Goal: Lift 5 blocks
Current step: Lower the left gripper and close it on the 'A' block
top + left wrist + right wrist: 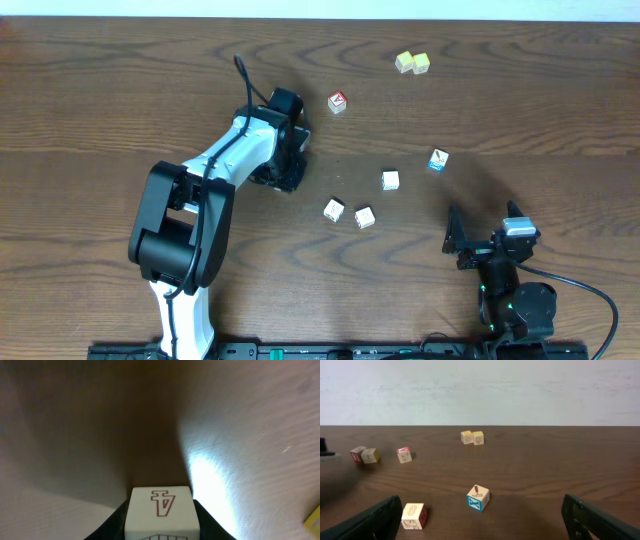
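Left wrist view: my left tool (pixel 160 527) pinches a block (pixel 160 505); I lift straight up, squeeze steady. Right tool (pixel 482 522) stands spread.

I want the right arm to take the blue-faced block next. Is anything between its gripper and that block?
Nothing visible. The blue block lies straight ahead of the open right gripper, only bare table between them. Another block sits off to the left, outside that path.
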